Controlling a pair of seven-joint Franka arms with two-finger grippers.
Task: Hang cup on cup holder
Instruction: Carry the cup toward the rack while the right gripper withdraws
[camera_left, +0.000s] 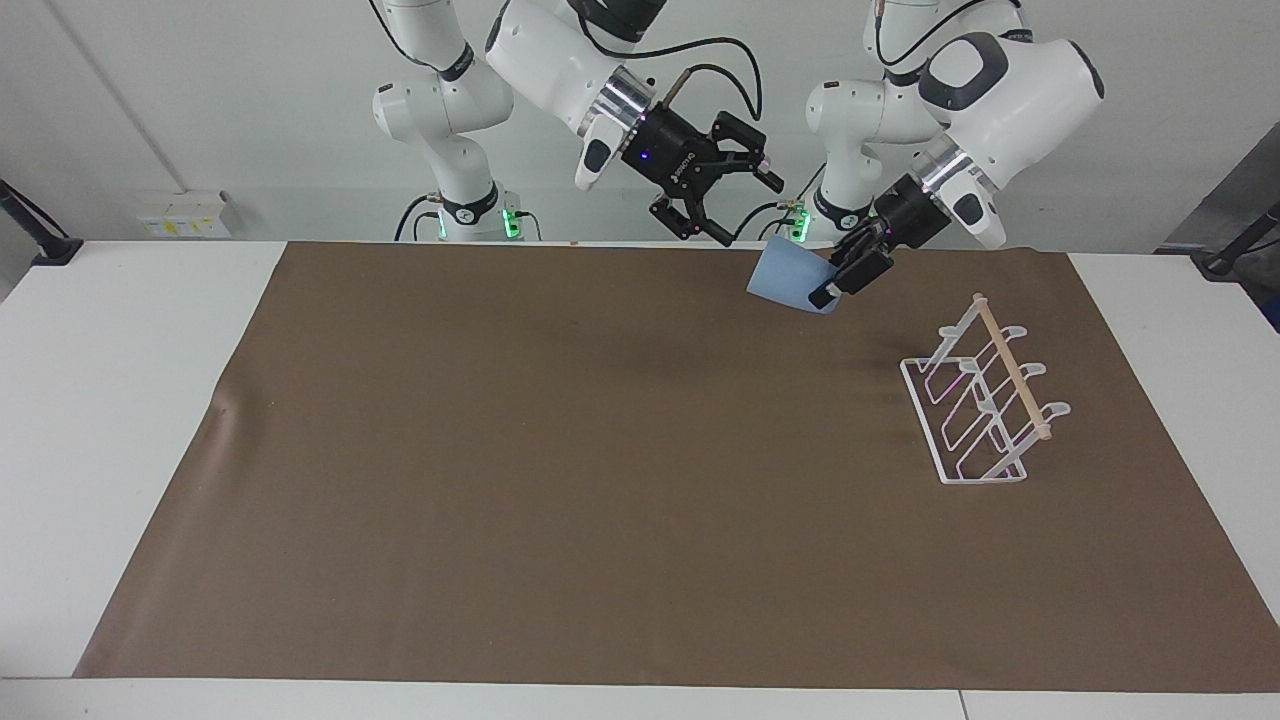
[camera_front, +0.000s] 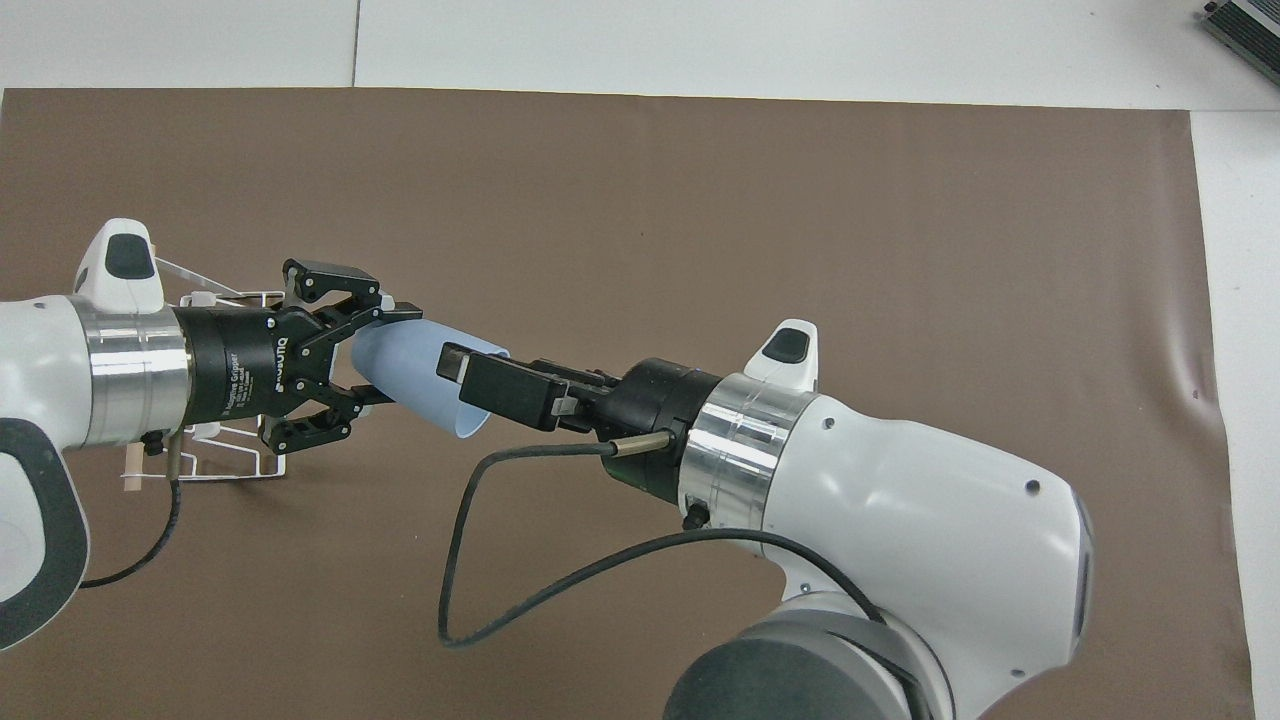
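Note:
The light-blue cup (camera_left: 786, 276) hangs in the air, tilted, with my left gripper (camera_left: 836, 279) shut on its base end. It is over the mat's edge nearest the robots, short of the cup holder (camera_left: 985, 400). My right gripper (camera_left: 747, 209) stands open just above and beside the cup, not touching it. In the overhead view the left gripper (camera_front: 388, 352) clasps the cup (camera_front: 415, 372), and the right gripper (camera_front: 480, 380) overlaps the cup's rim. The cup holder (camera_front: 232, 462), white wire with a wooden dowel, is mostly hidden under the left arm there.
A brown mat (camera_left: 600, 450) covers most of the white table (camera_left: 110, 400). The cup holder stands on the mat toward the left arm's end. Cables loop from both wrists.

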